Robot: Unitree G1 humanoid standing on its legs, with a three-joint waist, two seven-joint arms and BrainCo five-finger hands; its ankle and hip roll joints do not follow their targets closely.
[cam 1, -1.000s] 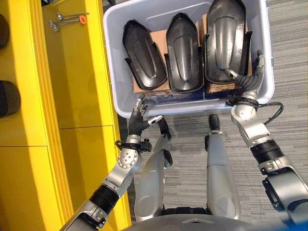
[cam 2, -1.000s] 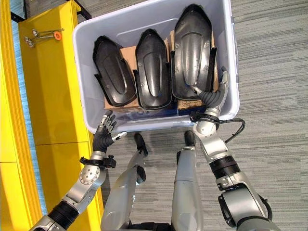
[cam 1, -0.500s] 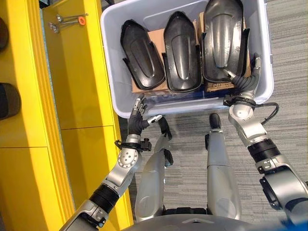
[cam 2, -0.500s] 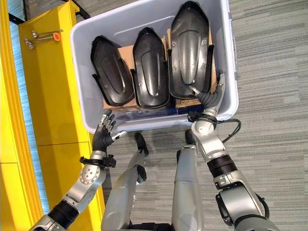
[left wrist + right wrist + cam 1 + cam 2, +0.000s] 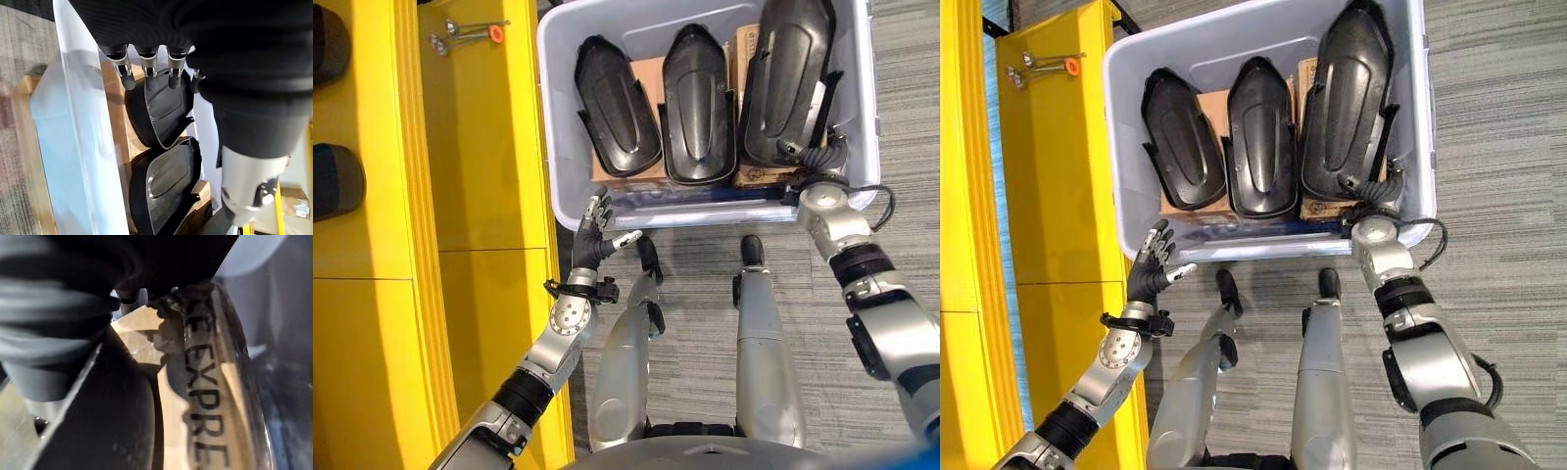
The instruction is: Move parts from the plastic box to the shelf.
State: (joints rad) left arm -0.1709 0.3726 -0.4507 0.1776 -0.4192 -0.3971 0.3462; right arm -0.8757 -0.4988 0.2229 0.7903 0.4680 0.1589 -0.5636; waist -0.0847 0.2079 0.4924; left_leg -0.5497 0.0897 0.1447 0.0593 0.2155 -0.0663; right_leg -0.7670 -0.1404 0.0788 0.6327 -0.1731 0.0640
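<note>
**Reaching for the next part, right robot hand down in the box**

I take the plastic box (image 5: 563, 186) as my landmark. Three black parts lie inside it side by side on cardboard (image 5: 648, 73): a left part (image 5: 615, 106) nearest the yellow shelf (image 5: 470, 147), a middle part (image 5: 698, 106), and a larger right part (image 5: 790, 83) at the far side from the shelf. Two more already lie on the shelf, so I judge the task to be past its first pick.

My right robot hand (image 5: 816, 160) is dipped over the box's near wall, at the near end of the larger part. Its fingers are buried between that part and the wall, and its wrist view gives me just cardboard and dark plastic up close, so I cannot tell whether they have closed on anything.

My left robot hand (image 5: 595, 233) hangs outside the box, just beside its near corner on the shelf side, fingers straight and spread, holding nothing.

Next, I think, I need a firm grip on the larger part's near edge, then a lift clear of the wall before swinging toward the shelf. The part is long, so the left robot hand may have to support it.
</note>
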